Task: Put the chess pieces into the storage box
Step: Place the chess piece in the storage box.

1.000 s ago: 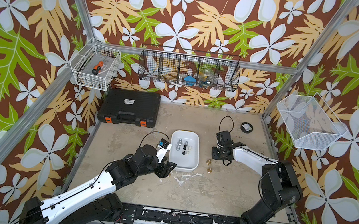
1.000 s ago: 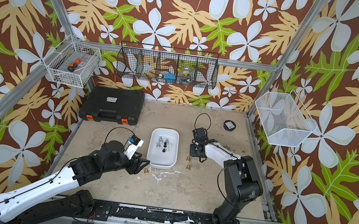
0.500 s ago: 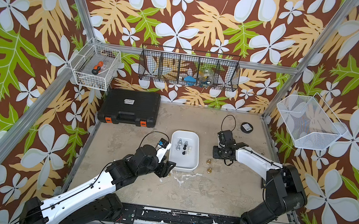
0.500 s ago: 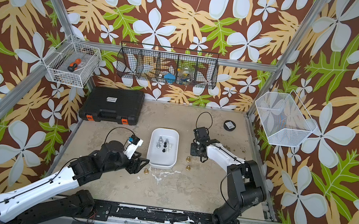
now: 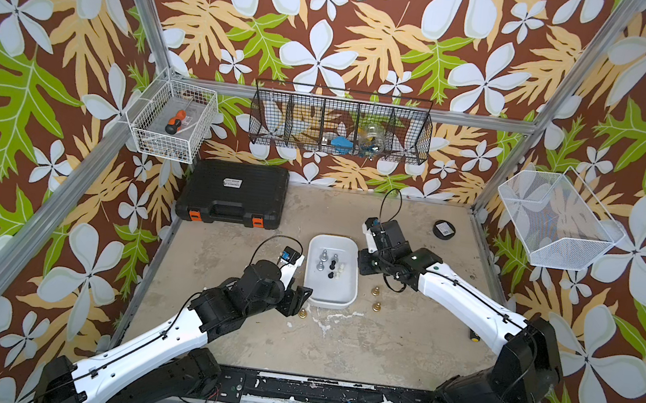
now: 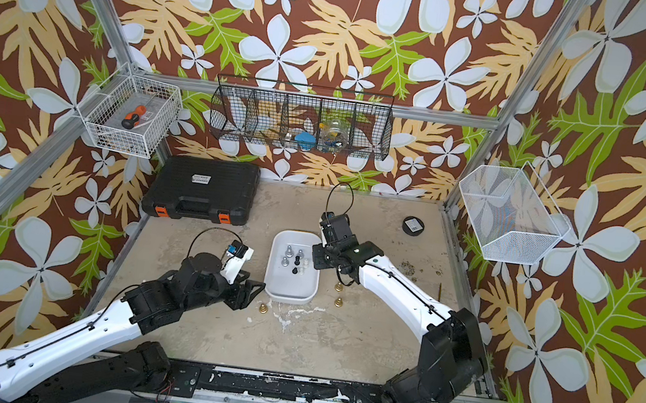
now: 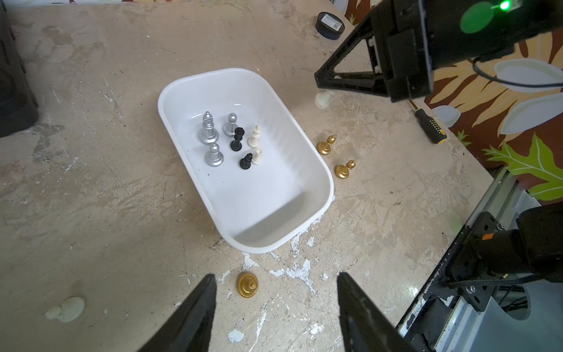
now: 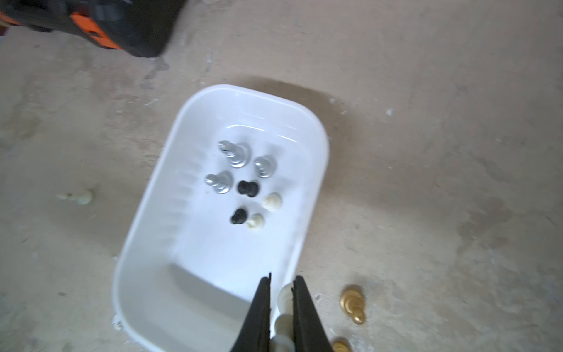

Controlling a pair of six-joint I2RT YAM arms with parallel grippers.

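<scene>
The white storage box (image 5: 328,301) (image 6: 289,295) sits mid-table and holds several upright chess pieces: silver (image 7: 208,129), black (image 7: 237,140) and cream (image 7: 255,137). My right gripper (image 8: 281,279) (image 5: 364,264) is shut on a cream chess piece (image 8: 285,304) (image 7: 323,99) just outside the box's right rim (image 8: 304,243). Two gold pieces (image 5: 376,290) (image 5: 376,305) stand on the table beside it. My left gripper (image 7: 275,275) (image 5: 298,300) hangs open by the box's near end, with a third gold piece (image 7: 247,284) on the table well below its fingers, untouched. Another cream piece (image 7: 65,309) lies on the table to its left.
A black case with orange latches (image 5: 233,193) lies at the back left and a small black puck (image 5: 444,229) at the back right. A yellow-handled screwdriver (image 7: 431,126) lies near the right edge. Wire baskets (image 5: 173,125) (image 5: 557,223) hang on the walls.
My right gripper has shut on the cream piece and lifted it toward the box. The left arm has not moved.
</scene>
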